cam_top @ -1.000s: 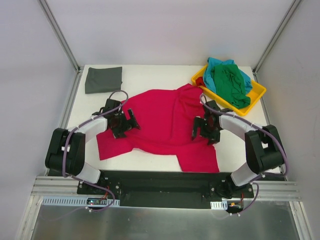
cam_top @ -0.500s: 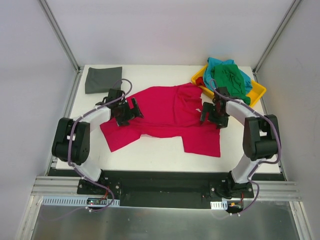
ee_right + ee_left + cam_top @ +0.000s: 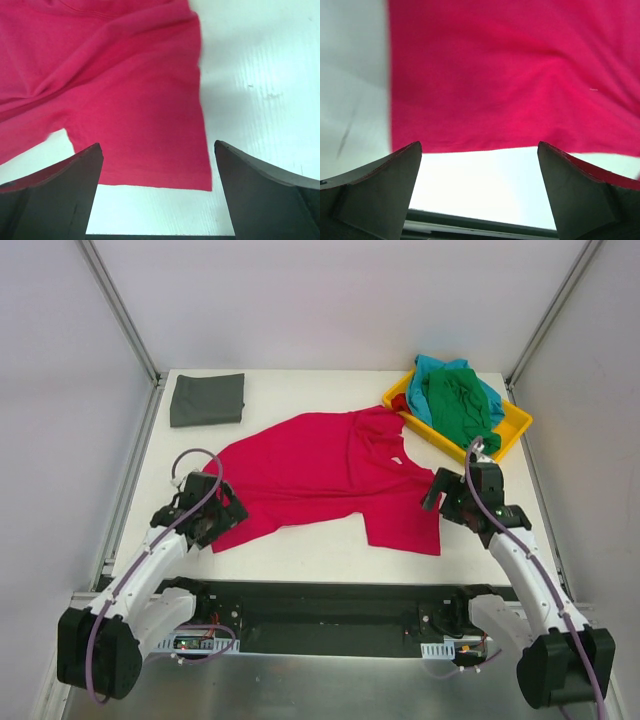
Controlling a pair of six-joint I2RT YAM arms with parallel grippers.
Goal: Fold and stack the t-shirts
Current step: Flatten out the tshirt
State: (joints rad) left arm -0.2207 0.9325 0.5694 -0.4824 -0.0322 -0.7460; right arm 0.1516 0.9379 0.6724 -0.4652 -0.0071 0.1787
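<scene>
Dark grey t-shirt folded at far-left corner of table: done.
Crimson t-shirt spread mid-table, rumpled, unfolded.
Green t-shirt and teal t-shirt heaped in yellow tray.
Left gripper and right gripper at crimson shirt's edges, jaws wide, empty.
Judged: roughly one of four done.

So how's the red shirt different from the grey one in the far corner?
The red shirt lies spread out and rumpled; the grey shirt is folded into a neat rectangle. The red shirt covers far more of the table than the grey shirt. Both are plain-coloured, lying on the table.
</scene>
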